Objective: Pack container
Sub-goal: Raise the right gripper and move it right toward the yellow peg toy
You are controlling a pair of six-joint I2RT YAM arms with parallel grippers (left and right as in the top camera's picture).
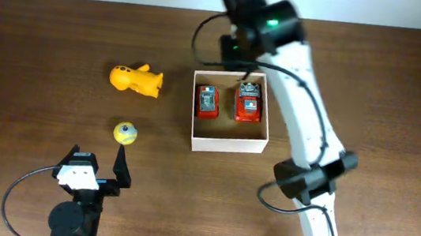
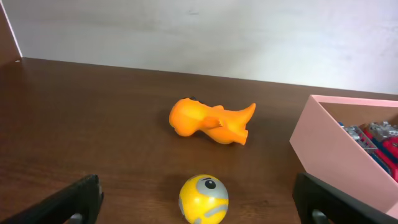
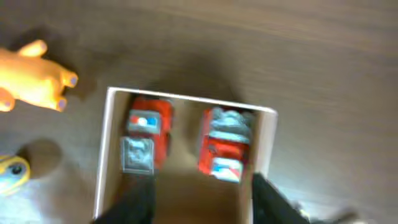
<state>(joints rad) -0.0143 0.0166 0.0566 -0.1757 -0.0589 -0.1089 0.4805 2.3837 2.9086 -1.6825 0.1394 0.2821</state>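
Bench [image 1: 9, 71]: dark brown wood with a fine grain and a soft sheen, running under everything.
Wall [image 2: 186, 31]: plain and pale, meeting the bench's far edge beyond the left pincer.
Left pincer [image 1: 97, 153]: low over the bench, fingers spread wide, nothing between them.
Yellow ball [image 1: 124, 132]: on the bench just ahead of the left pincer, in line with the gap between its fingers, touching neither; grey markings on its face.
Orange toy [image 1: 137, 79]: lying on its side farther ahead of the left pincer, beyond the ball and apart from it.
Container [image 1: 227, 143]: flat on the bench, ahead and to the right of the left pincer and directly below the right pincer; thin pale pink walls, tan floor.
Red toy cars [image 1: 207, 102]: two side by side in the container's far half, with a gap between them.
Right pincer [image 3: 202, 199]: above the container's open top, fingers spread apart, gripping nothing; whether the tips touch the walls cannot be told.
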